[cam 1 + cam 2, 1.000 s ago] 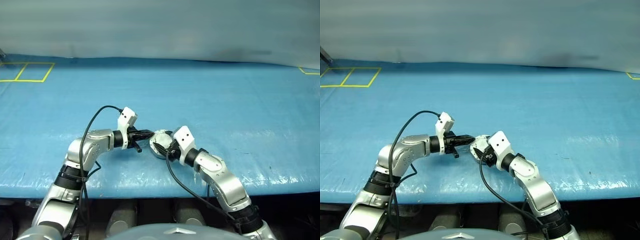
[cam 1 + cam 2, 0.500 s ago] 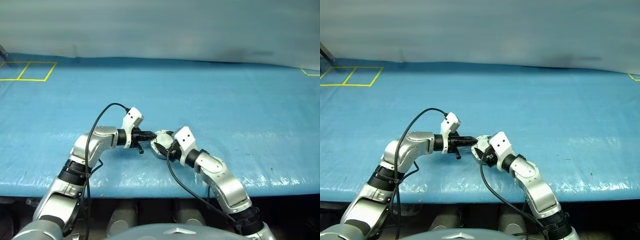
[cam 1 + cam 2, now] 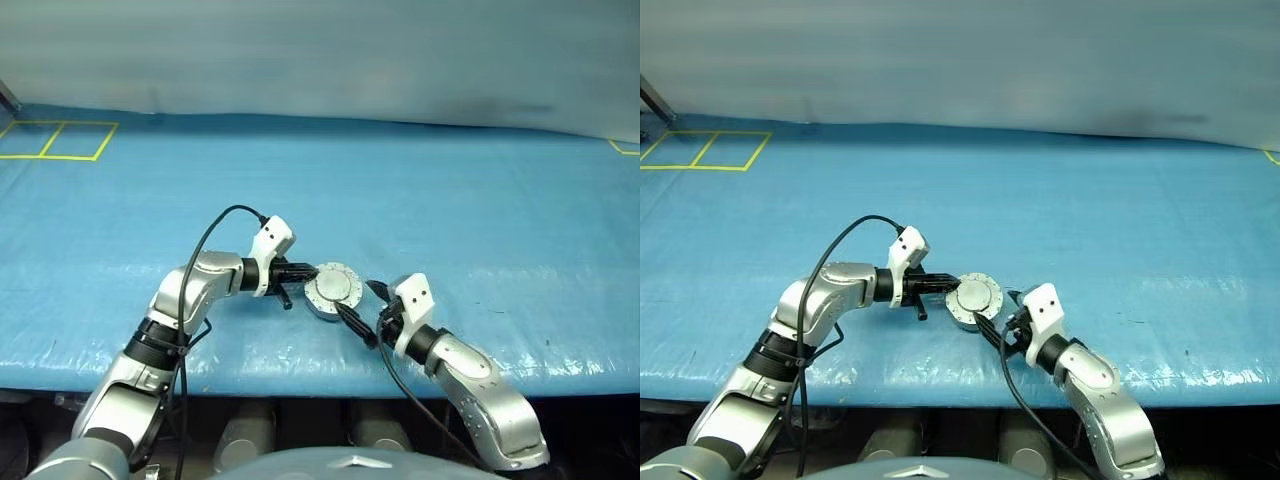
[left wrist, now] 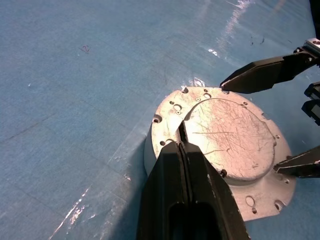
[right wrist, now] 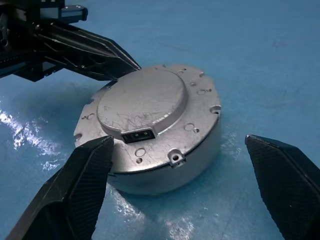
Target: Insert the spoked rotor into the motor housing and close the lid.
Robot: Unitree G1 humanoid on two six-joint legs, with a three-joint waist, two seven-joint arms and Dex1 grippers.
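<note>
1. My right gripper point(image 5: 170, 200) is nearest to me, its two black fingers point(image 5: 75, 190) spread wide and grasping nothing; the near edge of the motor housing lies between their tips.

2. At those tips sits the motor housing point(image 5: 165, 170), a shallow silver-grey round cup resting flat on the blue table cover point(image 3: 480, 200). It lies in front of my open right jaws, only its near edge between them, with one fingertip reaching over its rim.

3. The lid point(image 5: 145, 102) is down over the housing, its plain scratched grey outer face up. A small dark rectangular slot in its raised centre faces my right jaws. With the lid shut I cannot see inside, so I cannot tell where the spoked rotor lies.

4. On the far side of the housing from my right jaws, my left gripper point(image 4: 181, 142) has its fingers clenched together with nothing between them. Their joined tips rest on the lid's flange, right at the edge of the raised disc.

5. Beyond both pairs of jaws the table cover runs on, and far off on my left side some yellow tape lines point(image 3: 60, 140) mark squares on it.
</note>
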